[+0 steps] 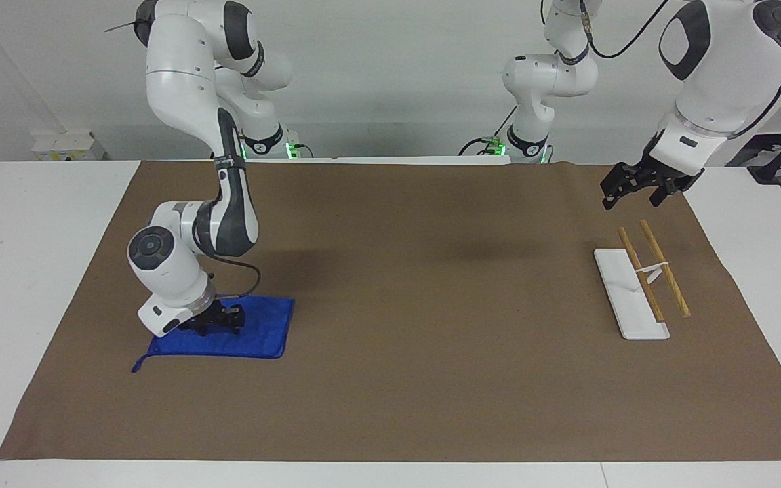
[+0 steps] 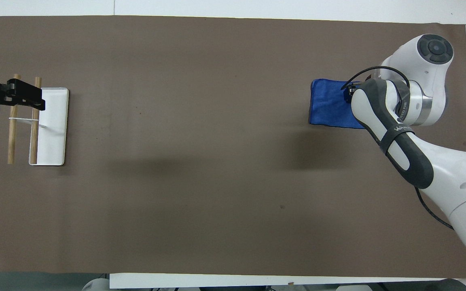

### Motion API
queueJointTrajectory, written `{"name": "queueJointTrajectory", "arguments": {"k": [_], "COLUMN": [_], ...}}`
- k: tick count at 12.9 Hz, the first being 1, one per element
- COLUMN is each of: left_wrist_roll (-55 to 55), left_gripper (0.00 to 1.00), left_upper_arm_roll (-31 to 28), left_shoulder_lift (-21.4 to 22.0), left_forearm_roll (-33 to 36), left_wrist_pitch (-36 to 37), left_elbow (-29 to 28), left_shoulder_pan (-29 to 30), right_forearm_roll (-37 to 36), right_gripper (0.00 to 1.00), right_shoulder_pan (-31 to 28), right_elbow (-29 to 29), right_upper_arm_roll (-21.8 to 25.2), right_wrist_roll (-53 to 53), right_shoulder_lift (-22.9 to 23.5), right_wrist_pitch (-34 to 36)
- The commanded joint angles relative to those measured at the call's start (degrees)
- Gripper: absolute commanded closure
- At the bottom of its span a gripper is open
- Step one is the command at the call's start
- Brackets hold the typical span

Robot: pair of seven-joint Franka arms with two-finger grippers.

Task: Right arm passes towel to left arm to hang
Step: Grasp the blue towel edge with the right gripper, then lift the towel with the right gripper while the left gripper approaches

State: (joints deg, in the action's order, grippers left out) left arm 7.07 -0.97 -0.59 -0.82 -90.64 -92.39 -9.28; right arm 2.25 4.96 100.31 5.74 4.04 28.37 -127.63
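Observation:
The blue towel (image 1: 262,332) lies flat on the brown mat at the right arm's end of the table, its loop tail (image 1: 138,364) at the corner farthest from the robots. It also shows in the overhead view (image 2: 328,107). My right gripper (image 1: 217,324) is down on the towel, on the half toward the table's end; in the overhead view the arm hides it. My left gripper (image 1: 634,196) is open and empty in the air at the left arm's end, over the rack's near end, and shows in the overhead view (image 2: 12,101).
A towel rack with a white base (image 1: 628,291) and two wooden rods (image 1: 665,278) stands at the left arm's end; in the overhead view the base (image 2: 53,133) and rods (image 2: 11,137) show too. The brown mat (image 1: 431,305) covers the table.

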Motion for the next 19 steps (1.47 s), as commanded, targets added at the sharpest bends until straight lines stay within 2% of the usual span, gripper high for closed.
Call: {"name": "queueJointTrajectory", "arguments": {"k": [1, 2, 3, 4, 6, 9, 11, 16, 19], "left_wrist_roll": [-0.2, -0.2, -0.2, -0.2, 0.0, 0.2, -0.6, 1.6, 10.3], "left_gripper": [0.02, 0.02, 0.01, 0.01, 0.02, 0.02, 0.02, 0.01, 0.01], "left_upper_arm_roll": [-0.7, -0.7, -0.7, -0.7, -0.6, -0.6, -0.6, -0.4, 0.2], "left_shoulder_lift": [0.2, 0.2, 0.2, 0.2, 0.2, 0.2, 0.2, 0.2, 0.2], "left_forearm_roll": [-0.3, -0.3, -0.3, -0.3, -0.3, -0.3, -0.3, -0.3, -0.7], "left_wrist_pitch": [-0.2, -0.3, -0.3, -0.3, -0.4, -0.4, -0.3, -0.6, -0.7], "left_elbow": [-0.3, -0.3, -0.3, -0.3, -0.3, -0.3, -0.3, -0.3, -0.3], "left_shoulder_pan": [-0.7, -0.7, -0.7, -0.7, -0.7, -0.7, -0.7, -0.9, -0.9], "right_forearm_roll": [1.2, 1.2, 1.2, 1.2, 2.4, 12.8, 16.9, 25.9, 34.1], "right_gripper": [0.90, 0.98, 1.00, 1.00, 1.00, 1.00, 1.00, 1.00, 1.00], "right_shoulder_pan": [-0.3, -0.3, -0.2, -0.2, -0.4, -0.2, 1.1, 7.1, 10.3], "right_elbow": [2.4, 2.4, 1.8, 0.4, -6.2, -12.8, -16.8, -18.1, -18.1], "right_upper_arm_roll": [-0.3, -0.3, -0.3, -0.3, -0.7, -0.7, -1.3, -2.8, -3.2], "right_wrist_roll": [1.9, 1.9, 1.9, 1.9, 1.6, -0.6, -7.7, -25.0, -34.8], "right_shoulder_lift": [-1.1, -1.1, -1.1, -1.1, -0.8, -1.1, -1.2, -4.1, -4.8], "right_wrist_pitch": [-1.0, -0.8, -0.2, 1.8, 10.4, 20.3, 25.1, 25.9, 23.8]}}
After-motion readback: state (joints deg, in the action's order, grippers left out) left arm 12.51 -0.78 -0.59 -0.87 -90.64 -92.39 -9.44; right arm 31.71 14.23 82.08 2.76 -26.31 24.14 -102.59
